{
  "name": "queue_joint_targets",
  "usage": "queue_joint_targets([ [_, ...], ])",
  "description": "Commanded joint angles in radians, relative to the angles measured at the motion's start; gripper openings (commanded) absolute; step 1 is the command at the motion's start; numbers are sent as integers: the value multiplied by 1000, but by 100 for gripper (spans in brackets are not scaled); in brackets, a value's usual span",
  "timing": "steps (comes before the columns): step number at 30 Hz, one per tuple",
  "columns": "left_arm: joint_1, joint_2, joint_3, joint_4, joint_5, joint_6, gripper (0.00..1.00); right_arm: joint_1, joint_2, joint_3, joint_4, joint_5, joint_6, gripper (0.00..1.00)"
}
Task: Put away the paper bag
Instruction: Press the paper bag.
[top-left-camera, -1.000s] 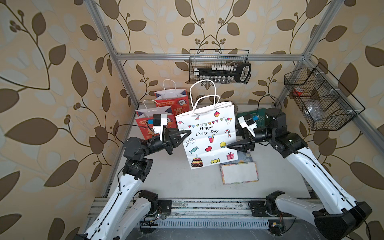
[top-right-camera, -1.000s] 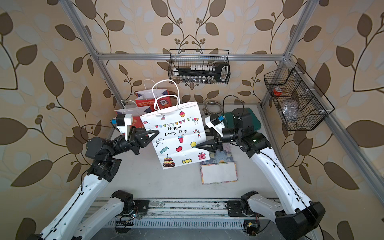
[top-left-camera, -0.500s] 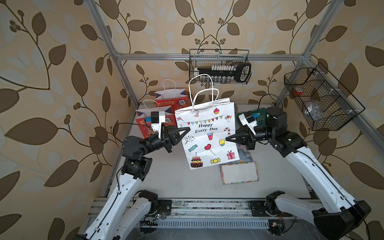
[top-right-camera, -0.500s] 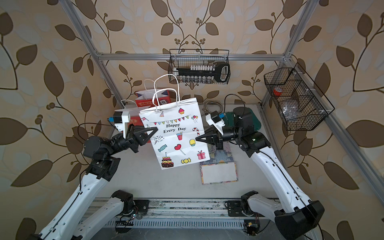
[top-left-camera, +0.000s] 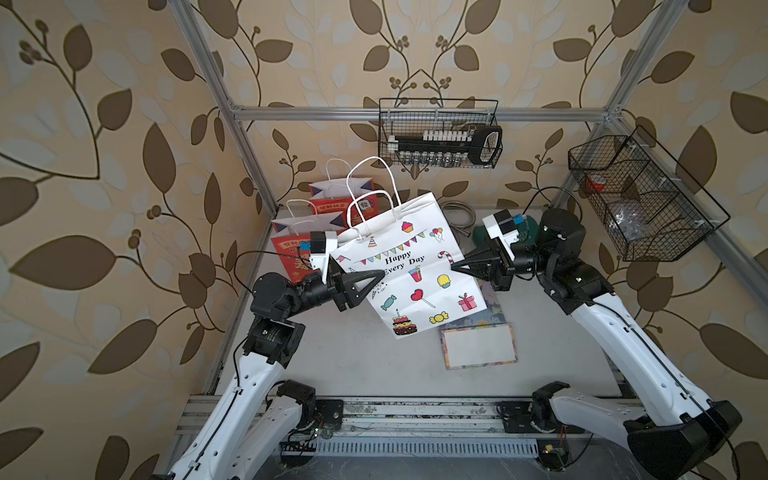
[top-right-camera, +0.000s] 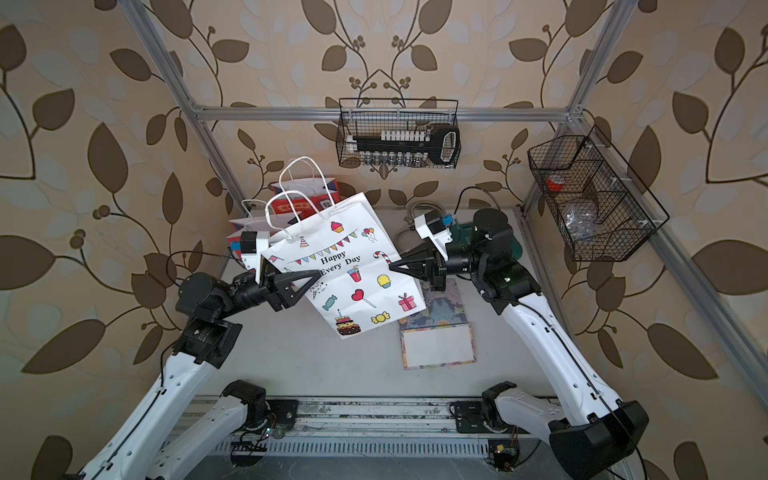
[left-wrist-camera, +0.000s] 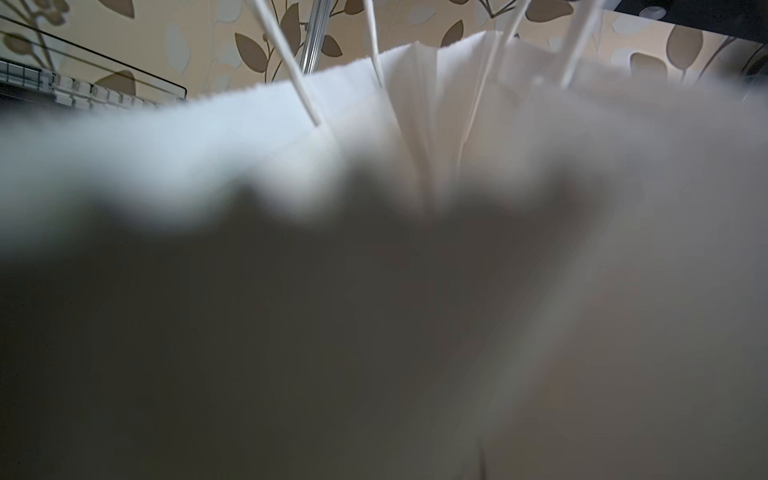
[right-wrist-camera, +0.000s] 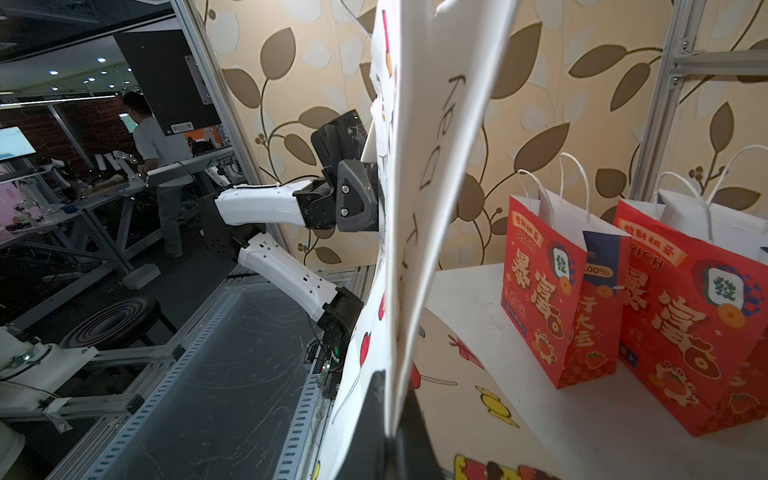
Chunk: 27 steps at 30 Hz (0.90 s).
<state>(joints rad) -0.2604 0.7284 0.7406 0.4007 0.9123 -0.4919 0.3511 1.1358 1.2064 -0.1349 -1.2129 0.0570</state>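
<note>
**Right pincer.** My right pincer (top-left-camera: 456, 264) (right-wrist-camera: 390, 419) has its jaws closed flat on one side edge of the white paper bag (top-left-camera: 415, 270). In the right wrist view the folded paper edge (right-wrist-camera: 419, 166) rises straight out from between my two black fingers.

**Bag.** From this grip the printed face, lettered "Happy Every Day", runs away toward my left pincer (top-left-camera: 376, 276), so the bag hangs between the two pincers in both top views. It is tilted. Its top rim and white cord handles (top-left-camera: 370, 183) lean away from my right pincer, toward the back wall. I cannot tell whether its lower corner touches the table (top-left-camera: 353, 365).

**Left pincer.** It sits at the bag's opposite side edge. One black finger (top-right-camera: 299, 284) lies across the printed face, and the other is hidden by the paper. The left wrist view shows mostly blurred white paper (left-wrist-camera: 249, 124) close to the lens. I cannot tell how wide this pincer stands, but it does not have hold of the paper.

**Surroundings.**
- Below my right pincer, a flat patterned sheet (top-left-camera: 478, 347) with a white middle lies on the table, just beside the bag's lower corner.
- Beyond my left pincer, two red bags (top-left-camera: 297, 255) (top-left-camera: 336, 203) stand upright on the table, side by side in the right wrist view (right-wrist-camera: 552, 291) (right-wrist-camera: 685, 316).
</note>
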Motion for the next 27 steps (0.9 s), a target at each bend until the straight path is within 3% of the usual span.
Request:
queue_joint_targets([
  [1, 2, 4, 14, 58, 18, 19, 20, 5, 9, -10, 34, -15, 25, 0],
  [2, 2, 6, 18, 63, 6, 19, 5, 4, 9, -10, 21, -16, 15, 0],
  [3, 2, 6, 18, 73, -1, 18, 0, 4, 9, -9, 0, -12, -2, 0],
  [6, 3, 3, 31, 66, -18, 20, 0, 4, 4, 10, -69, 4, -59, 0],
  [7, 1, 4, 40, 52, -12, 22, 0, 1, 0, 21, -107, 23, -80, 11],
  [8, 1, 6, 52, 40, 4, 28, 0, -3, -4, 31, -150, 38, -116, 39],
  [10, 3, 12, 66, 18, 39, 38, 0, -5, -16, 44, -228, 70, -189, 69],
  [13, 1, 29, 90, -44, 103, 76, 0, -6, -19, 58, -260, 85, -218, 87],
  [18, -8, 52, 116, -144, 177, 151, 0, 10, 24, 110, -285, 54, -227, 90],
  [22, -8, 58, 149, -179, 162, 152, 0, -31, -21, 116, -418, 102, -409, 93],
  [27, -8, 61, 171, -255, 226, 188, 0, -74, -65, 95, -387, 136, -370, 98],
])
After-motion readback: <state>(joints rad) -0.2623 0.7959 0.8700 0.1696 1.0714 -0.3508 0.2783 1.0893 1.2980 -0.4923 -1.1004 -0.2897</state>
